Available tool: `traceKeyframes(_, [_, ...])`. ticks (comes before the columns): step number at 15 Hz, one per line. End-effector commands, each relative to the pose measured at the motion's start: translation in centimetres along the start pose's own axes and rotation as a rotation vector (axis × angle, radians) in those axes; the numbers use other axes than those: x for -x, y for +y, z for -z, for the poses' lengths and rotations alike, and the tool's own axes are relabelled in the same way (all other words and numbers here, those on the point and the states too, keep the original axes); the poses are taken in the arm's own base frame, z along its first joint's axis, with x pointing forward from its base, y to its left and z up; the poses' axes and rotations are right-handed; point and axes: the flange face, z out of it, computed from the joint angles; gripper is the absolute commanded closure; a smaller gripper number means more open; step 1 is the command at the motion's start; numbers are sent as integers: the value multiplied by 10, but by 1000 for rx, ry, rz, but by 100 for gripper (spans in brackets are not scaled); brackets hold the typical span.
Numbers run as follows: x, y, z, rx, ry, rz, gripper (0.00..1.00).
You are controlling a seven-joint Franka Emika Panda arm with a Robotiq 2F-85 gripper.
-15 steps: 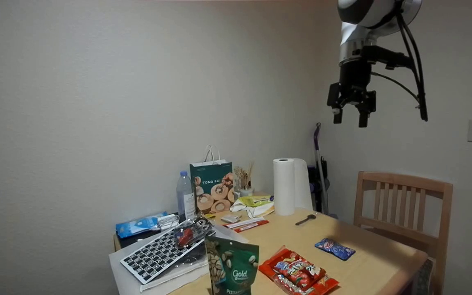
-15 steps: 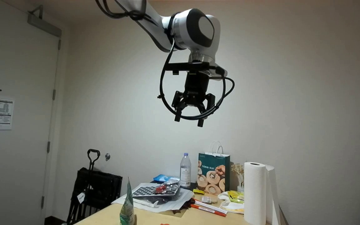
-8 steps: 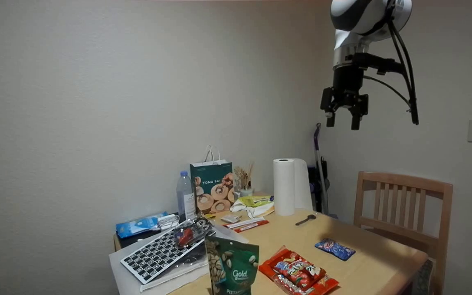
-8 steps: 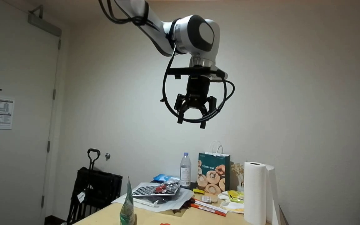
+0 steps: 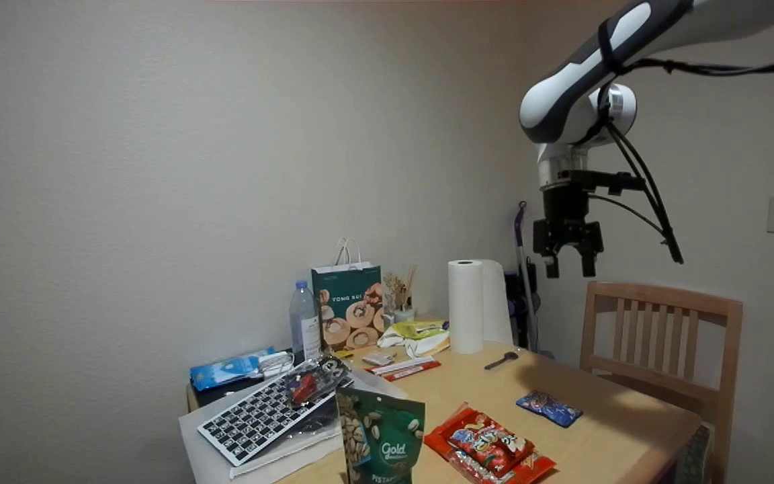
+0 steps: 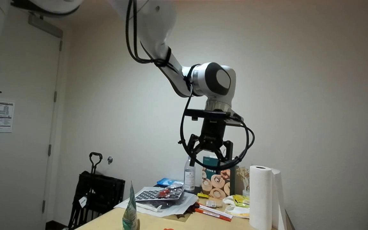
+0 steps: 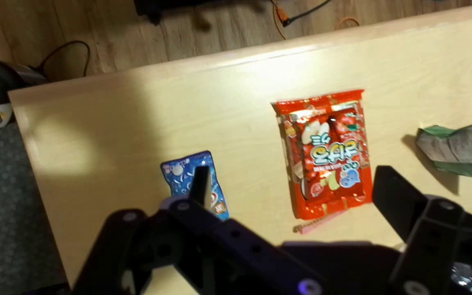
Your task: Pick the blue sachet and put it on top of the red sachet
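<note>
The gripper [image 5: 570,269] just hangs high over the table [image 5: 471,385], jaws spread with nothing in them, probably so they can straddle the blue sachet [image 5: 549,409] lying flat near the red sachet [image 5: 491,445].

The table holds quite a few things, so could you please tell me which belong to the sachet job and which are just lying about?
Part of the job:
blue sachet, to be picked
red sachet, its landing spot

Just lying about, mainly:
green pouch
paper towel roll
bottle
paper bag
dark spoon
checkered panel
</note>
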Motion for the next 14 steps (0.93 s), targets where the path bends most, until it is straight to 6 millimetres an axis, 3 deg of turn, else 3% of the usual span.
traceKeyframes(1, [-4,5,-8,2,-16,-8,0])
traceKeyframes(6, [-5,-1,-3,5,-5,3,0])
traceKeyframes(14, [-57,18,-102,88,-110,-47,0])
